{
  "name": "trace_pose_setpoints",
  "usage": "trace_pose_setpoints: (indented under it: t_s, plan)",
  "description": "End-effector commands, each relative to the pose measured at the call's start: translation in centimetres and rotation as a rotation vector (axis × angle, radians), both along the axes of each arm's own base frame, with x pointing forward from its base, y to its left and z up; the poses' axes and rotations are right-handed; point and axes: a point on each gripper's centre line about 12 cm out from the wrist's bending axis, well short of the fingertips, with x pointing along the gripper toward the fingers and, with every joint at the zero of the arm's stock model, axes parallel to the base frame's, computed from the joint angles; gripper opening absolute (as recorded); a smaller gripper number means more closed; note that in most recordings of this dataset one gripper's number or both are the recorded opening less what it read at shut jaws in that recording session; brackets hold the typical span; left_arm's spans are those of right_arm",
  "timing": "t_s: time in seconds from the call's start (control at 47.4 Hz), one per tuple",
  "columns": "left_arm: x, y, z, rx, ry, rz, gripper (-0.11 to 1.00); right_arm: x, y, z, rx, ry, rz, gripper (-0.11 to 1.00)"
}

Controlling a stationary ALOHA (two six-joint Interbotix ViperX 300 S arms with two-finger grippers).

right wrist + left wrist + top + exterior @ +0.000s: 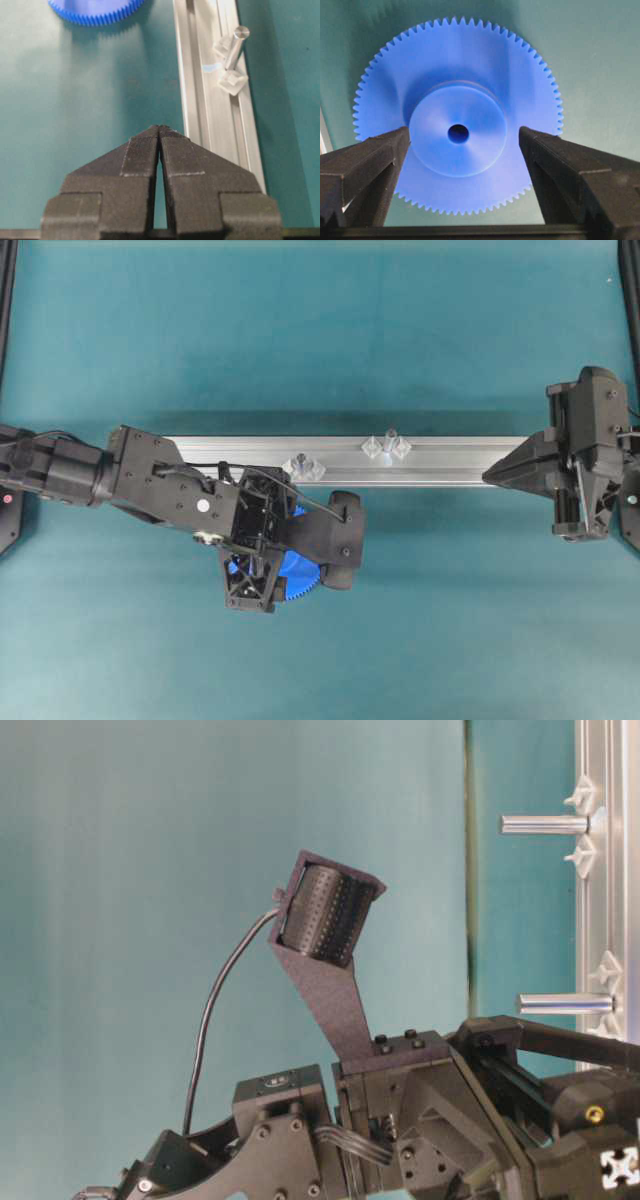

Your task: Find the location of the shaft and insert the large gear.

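One large gear, bright blue, lies flat on the teal table, on the near side of the single aluminium rail in the overhead view and largely hidden there beneath the left arm. The left gripper straddles the gear's raised hub with its two fingers spread wide, gripping nothing. Two pins stand on the rail, each between two clear brackets: the shaft towards the rail's middle, the other pin nearer the gear. At the rail's right end, the right gripper is pinched closed and empty.
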Motion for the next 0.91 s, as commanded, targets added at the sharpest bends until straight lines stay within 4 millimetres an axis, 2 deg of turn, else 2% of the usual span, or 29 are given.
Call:
trace_pose_setpoints:
  t_s: [0.0,0.887]
  plan:
    - [0.4,0.2,0.9,-0.001,-0.028,0.003,0.93,0.4,0.0,0.8,0.007,-0.026,-0.007,0.05]
    - [0.6,0.6,-1.4,0.002,0.006,0.016,0.93,0.4,0.0,0.7,0.012,-0.025,-0.01,0.05]
